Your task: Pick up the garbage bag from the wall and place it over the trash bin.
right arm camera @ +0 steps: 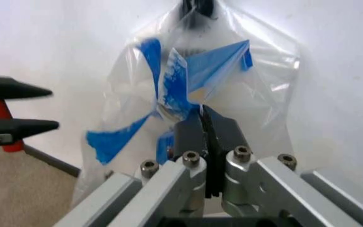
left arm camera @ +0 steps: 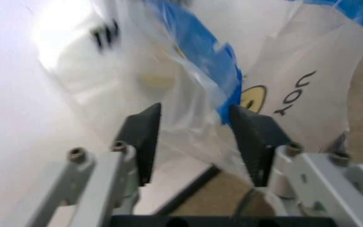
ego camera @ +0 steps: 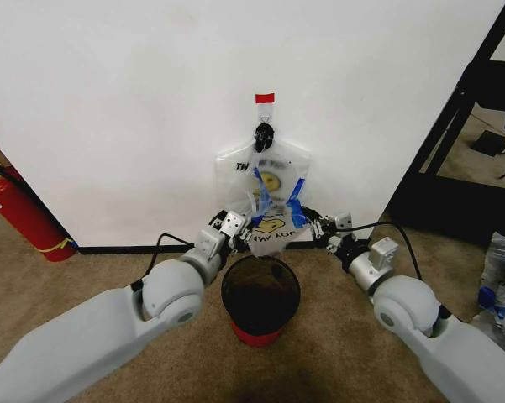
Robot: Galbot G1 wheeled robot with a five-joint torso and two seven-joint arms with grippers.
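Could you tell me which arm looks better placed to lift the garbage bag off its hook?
Probably the right gripper: it is shut on the garbage bag, whereas the left gripper is open around it.

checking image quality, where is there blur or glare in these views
Left wrist view: garbage bag smeared and soft, wall washed out by glare. Right wrist view: bag film sharper, left end effector blurred at the edge. Head view: evenly lit, trash bin interior dark.

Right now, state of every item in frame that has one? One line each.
garbage bag: hanging from the hook, over the bin.
hook: on the wall, holding the bag.
trash bin: upright on the carpet, unlined.
left gripper: open, bag plastic between its fingers.
right gripper: shut on the bag at a blue tape strip.
fire extinguisher: leaning against the wall.
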